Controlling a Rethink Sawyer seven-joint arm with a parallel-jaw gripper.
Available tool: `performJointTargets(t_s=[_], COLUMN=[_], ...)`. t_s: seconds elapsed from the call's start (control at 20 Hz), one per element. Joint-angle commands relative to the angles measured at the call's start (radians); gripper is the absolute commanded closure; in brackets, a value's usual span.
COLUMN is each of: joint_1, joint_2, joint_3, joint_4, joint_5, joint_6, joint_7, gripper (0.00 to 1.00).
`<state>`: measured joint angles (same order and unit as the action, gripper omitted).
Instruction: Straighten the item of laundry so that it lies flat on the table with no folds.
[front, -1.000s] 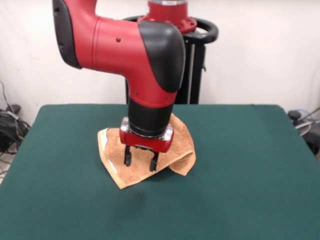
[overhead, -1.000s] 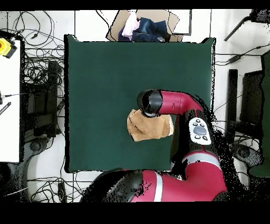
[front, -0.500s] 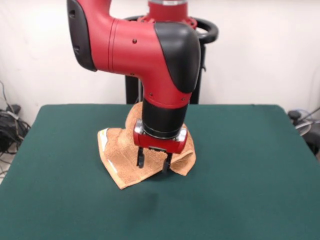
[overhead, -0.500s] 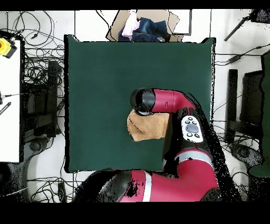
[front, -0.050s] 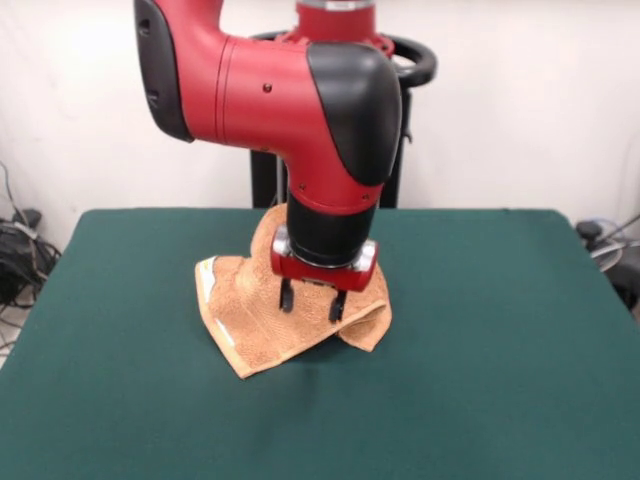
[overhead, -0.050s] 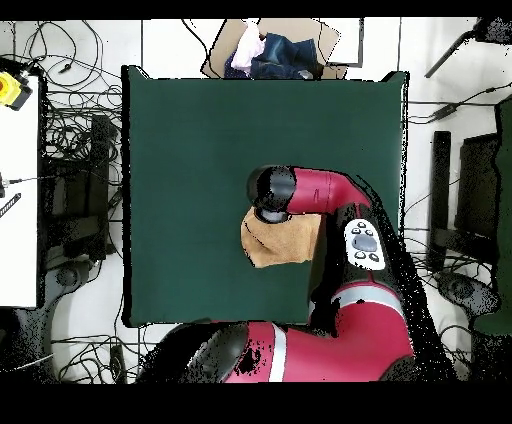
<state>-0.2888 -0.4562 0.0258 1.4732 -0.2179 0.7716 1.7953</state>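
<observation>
The item of laundry (front, -0.050s: 262, 335), an orange-tan terry towel, lies crumpled and folded over itself near the middle of the green table (front, -0.050s: 480, 330). A pale band runs along its left edge. My gripper (front, -0.050s: 311, 302) hangs straight down over the towel's middle, open, with nothing between its two dark fingers (front, -0.050s: 286, 296). Their tips are just above the cloth. In the overhead view the towel (overhead, -0.050s: 280, 243) shows partly under the red arm (overhead, -0.050s: 320, 192), whose wrist hides the gripper.
A cardboard box of clothes (overhead, -0.050s: 270, 50) sits beyond the table's (overhead, -0.050s: 200, 140) far edge in the overhead view. Cables and a white bench (overhead, -0.050s: 18, 200) lie to its left. Green felt surrounds the towel on all sides.
The arm shifted right over the towel in the front view, then lifted slightly. The gripper stayed open. The towel has not moved.
</observation>
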Motion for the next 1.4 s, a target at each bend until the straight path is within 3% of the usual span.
performJointTargets(t_s=[0.05,1.4], joint_1=[0.025,-0.036], joint_2=[0.039,0.062], joint_3=[0.011,0.081], joint_4=[0.001,0.011], joint_5=[0.031,0.038], joint_6=[0.165,0.075], joint_7=[0.101,0.072], gripper=[0.00,0.00])
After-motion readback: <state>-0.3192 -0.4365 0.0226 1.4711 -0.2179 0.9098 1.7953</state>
